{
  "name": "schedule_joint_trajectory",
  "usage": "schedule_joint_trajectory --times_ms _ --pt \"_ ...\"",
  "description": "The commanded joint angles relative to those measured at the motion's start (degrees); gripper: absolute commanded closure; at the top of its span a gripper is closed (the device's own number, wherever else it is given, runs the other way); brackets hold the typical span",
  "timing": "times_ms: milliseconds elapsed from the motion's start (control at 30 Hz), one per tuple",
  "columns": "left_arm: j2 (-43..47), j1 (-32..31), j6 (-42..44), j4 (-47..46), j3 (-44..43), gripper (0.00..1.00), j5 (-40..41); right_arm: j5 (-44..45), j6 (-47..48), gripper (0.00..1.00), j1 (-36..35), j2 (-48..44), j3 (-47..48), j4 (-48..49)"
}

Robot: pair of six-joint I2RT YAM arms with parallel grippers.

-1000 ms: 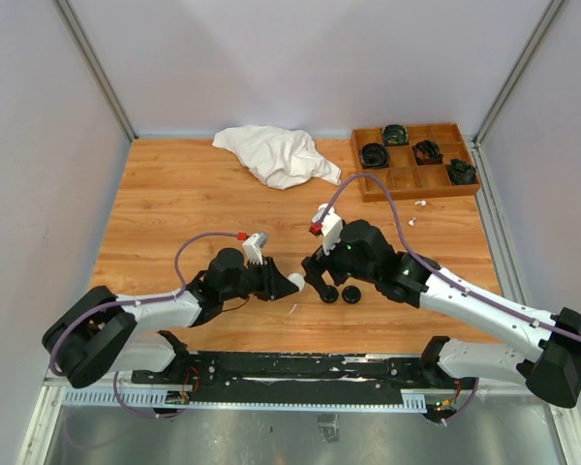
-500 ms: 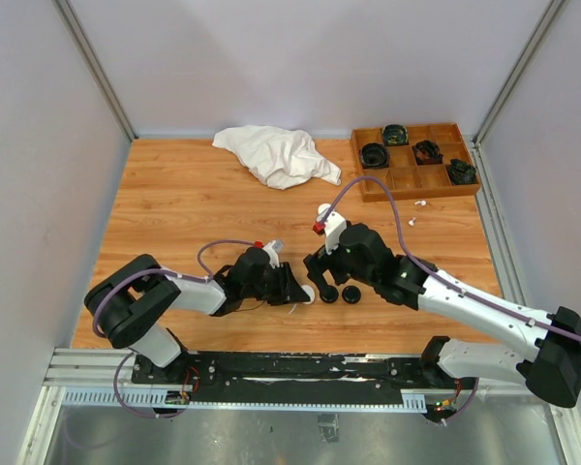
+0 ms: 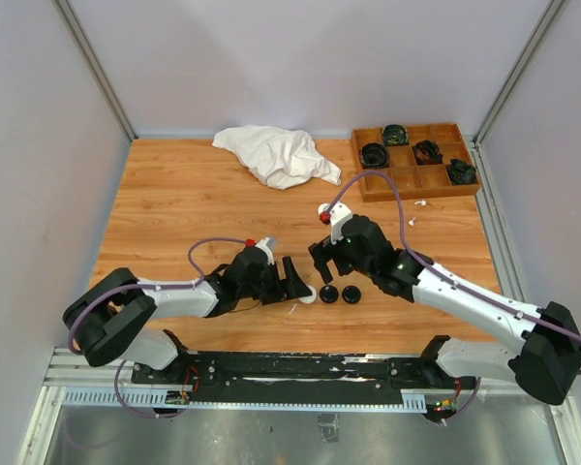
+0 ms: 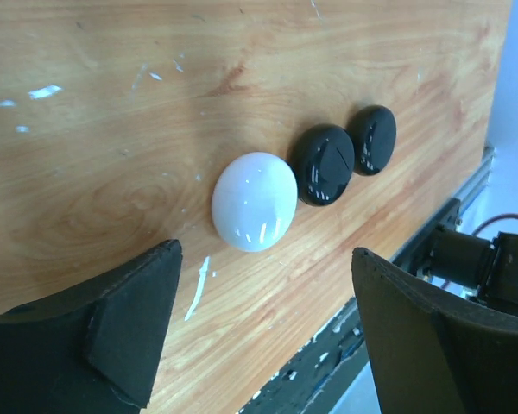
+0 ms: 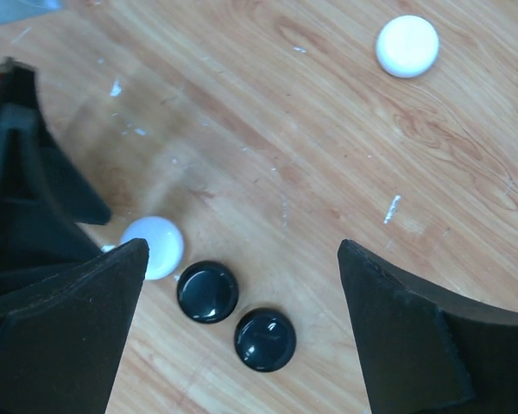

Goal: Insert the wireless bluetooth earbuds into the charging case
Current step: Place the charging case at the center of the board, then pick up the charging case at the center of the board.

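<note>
A white round charging case (image 4: 253,201) (image 3: 310,294) (image 5: 153,246) lies on the table in a row with two black cases (image 3: 329,294) (image 3: 351,294) (image 5: 207,291). My left gripper (image 3: 295,283) (image 4: 268,328) is open just left of the white case, touching nothing. A thin white mark on the table shows between its fingers and the case. My right gripper (image 3: 327,266) (image 5: 242,250) hovers open above the black cases, empty. Two white earbuds (image 3: 418,203) (image 3: 412,221) lie near the tray.
A wooden tray (image 3: 407,180) with coiled black items stands at the back right, and a white cloth (image 3: 276,155) lies at the back centre. The right wrist view shows another white round case (image 5: 407,45) and a small white piece (image 5: 392,208) farther out.
My left gripper lowered the white case beside the black cases, then opened and let it go on the table. The right gripper stayed open and shifted slightly.
</note>
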State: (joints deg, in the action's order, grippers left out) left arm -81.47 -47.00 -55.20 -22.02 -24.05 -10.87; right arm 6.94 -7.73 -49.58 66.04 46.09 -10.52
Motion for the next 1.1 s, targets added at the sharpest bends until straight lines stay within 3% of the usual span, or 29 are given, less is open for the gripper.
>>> schedule_joint_trajectory --times_ms 0,267,500,800,1067 --pt "3.64 0.50 3.91 11.84 -1.83 0.13 6.82 -1.44 0.61 0.07 4.55 2.81 0.51 2.94" --pt "9.56 6.69 10.84 18.17 -2.40 0.07 7.37 -6.45 5.00 0.08 13.53 13.83 6.19 6.32" --pt "20.18 10.19 14.66 22.26 -1.29 0.01 10.45 -10.05 6.18 0.10 19.17 26.65 14.44 8.53" --pt "32.46 10.79 17.52 25.15 1.15 0.01 14.40 -11.72 7.75 0.16 21.81 42.68 27.70 8.60" --pt "37.14 10.79 18.29 25.51 2.60 0.01 13.66 -10.05 6.42 0.25 22.77 52.44 35.15 7.52"
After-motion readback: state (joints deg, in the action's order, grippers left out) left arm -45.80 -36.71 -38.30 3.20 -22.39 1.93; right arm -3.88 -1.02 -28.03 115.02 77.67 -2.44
